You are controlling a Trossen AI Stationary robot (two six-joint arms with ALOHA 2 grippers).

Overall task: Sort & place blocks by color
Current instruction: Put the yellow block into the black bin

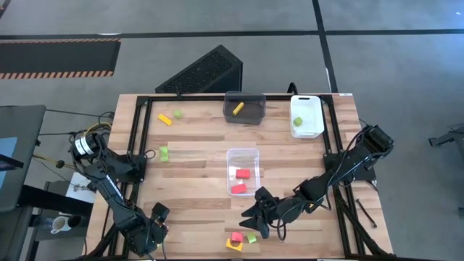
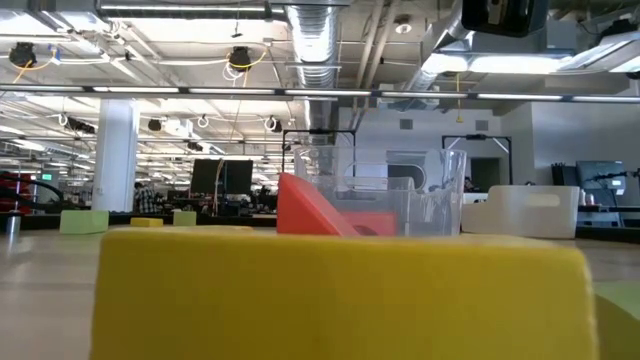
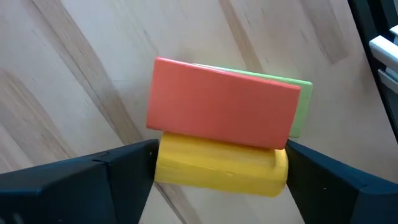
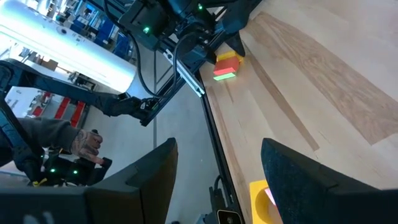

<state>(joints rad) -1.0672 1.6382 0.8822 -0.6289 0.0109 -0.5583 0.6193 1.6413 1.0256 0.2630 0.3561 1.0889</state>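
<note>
Table (image 1: 196, 145): light wood planks, black frame. Clear bin (image 1: 242, 161) contained two red blocks (image 1: 243, 174). Dark bin (image 1: 245, 106) contained one yellow block (image 1: 238, 109). White bin (image 1: 307, 114) contained one light green block (image 1: 297, 122). Loose on the table: a yellow block (image 1: 166, 120), light green blocks (image 1: 164, 153), and a red-yellow-green cluster (image 3: 224, 134). Floor strip (image 1: 58, 56): orange-and-black hazard stripes.

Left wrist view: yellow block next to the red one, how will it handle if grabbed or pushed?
The yellow block looks solid, with flat faces and rounded corners: probably rigid and unlikely to roll. The red block sits right against it, with the green block behind, so moving it would likely disturb both. On the smooth wooden table it may slide easily.
</note>
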